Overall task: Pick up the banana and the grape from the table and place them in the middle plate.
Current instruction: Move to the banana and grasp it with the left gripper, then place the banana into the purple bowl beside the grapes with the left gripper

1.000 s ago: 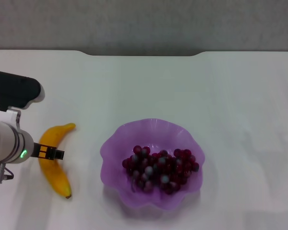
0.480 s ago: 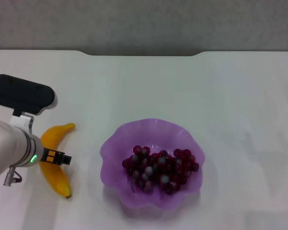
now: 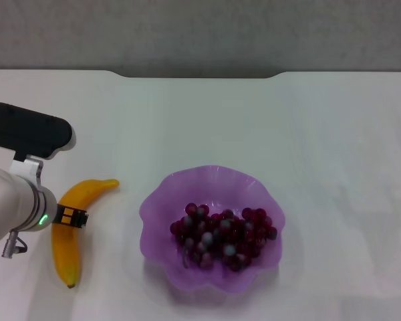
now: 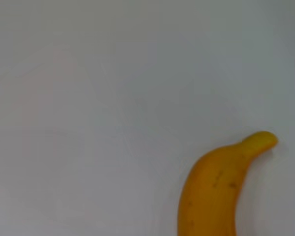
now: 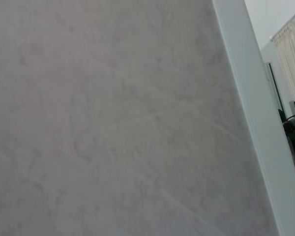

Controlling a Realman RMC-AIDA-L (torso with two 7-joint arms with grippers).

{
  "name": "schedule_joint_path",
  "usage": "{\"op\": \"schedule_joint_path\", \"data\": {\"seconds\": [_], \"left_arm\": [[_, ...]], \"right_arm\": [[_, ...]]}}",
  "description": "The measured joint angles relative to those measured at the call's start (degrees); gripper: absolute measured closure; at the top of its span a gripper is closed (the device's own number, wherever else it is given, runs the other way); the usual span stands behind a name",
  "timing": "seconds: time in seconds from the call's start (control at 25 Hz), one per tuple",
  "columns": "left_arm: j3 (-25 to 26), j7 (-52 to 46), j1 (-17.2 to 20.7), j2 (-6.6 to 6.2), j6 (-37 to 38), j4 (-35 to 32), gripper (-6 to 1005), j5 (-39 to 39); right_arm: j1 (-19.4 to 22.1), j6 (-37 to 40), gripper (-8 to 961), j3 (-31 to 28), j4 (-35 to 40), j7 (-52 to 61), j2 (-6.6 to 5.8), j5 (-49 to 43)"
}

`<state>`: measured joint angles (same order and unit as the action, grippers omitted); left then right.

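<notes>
Grapes (image 3: 224, 236) lie inside the plate (image 3: 162, 200), heaped on its floor toward the right and near side; the far-left part of the floor is bare. The bunch is dark red-purple with pale highlights, and no stem can be made out. The plate is translucent purple with a wavy rim and sits on the desk (image 3: 267, 127) near the front edge of the head view, roughly central.

Banana (image 3: 68, 228) lies flat on the desk to the left of the plate, apart from it, with a strip of bare surface between them. It curves from a tip pointing toward the plate at its far end down to a dark tip at its near end. The wrist view shows its far end resting on the white surface, with a few small dark specks on the skin.

Left tool (image 3: 72, 218) sits over the middle of the banana, its black and orange end against the skin; whether its fingers are apart, together or clamped cannot be told. The left arm enters from the left edge, with a green light on its casing. The right tool is not in view; its wrist camera faces a pale wall (image 5: 113, 118).

Desk is plain white with a notch in its far edge, and a grey wall stands behind it.
</notes>
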<state>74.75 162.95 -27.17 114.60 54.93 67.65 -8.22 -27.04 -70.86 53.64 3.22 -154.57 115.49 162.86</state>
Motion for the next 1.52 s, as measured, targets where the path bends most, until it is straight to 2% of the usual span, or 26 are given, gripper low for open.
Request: {"op": "schedule_joint_path", "data": {"seconds": [0.04,0.4,0.6,0.72,0.92,1.12,1.24,1.36,1.44,1.52], "left_arm": [[0.03,-0.01,-0.21,-0.01,-0.19,-0.44,473,0.03],[0.14,0.01,0.1,-0.06,-0.6,-0.22,481,0.68],[0.29,0.01,0.55,-0.14,-0.12,2.22,486,1.76],[-0.17,0.01,1.07,-1.08,1.2,6.52,489,1.78],[-2.16,0.06,3.75,-3.92,6.62,18.31,490,1.23],[-6.92,0.08,4.76,-5.87,14.07,29.63,490,0.76],[-11.44,0.08,5.17,-6.83,15.38,35.85,490,0.58],[-15.48,0.09,4.61,-7.11,15.47,38.49,490,0.76],[-19.16,0.1,2.48,-6.95,15.21,38.23,490,0.65],[-20.25,0.12,1.61,-6.74,14.91,37.77,490,0.63]], "right_arm": [[0.02,-0.14,75,0.01,0.0,0.0,0.01,0.0],[0.09,-0.22,75,0.06,0.02,0.09,0.09,0.0],[0.2,-0.25,76,0.06,0.03,0.14,0.09,0.0],[0.22,-0.25,76,0.06,0.02,0.14,0.07,0.0],[-0.1,-0.2,76,0.06,-0.59,0.14,-0.02,0.0],[-0.04,-0.05,76,0.06,-0.65,0.14,-0.09,-0.01],[0.1,0.29,76,0.05,-0.67,0.14,-0.13,0.0],[0.11,0.34,76,0.05,-0.68,0.13,-0.13,0.0],[-0.08,0.43,76,0.05,-0.68,0.12,-0.12,0.0],[-0.12,0.45,76,0.05,-0.68,0.11,-0.11,0.0]]}}
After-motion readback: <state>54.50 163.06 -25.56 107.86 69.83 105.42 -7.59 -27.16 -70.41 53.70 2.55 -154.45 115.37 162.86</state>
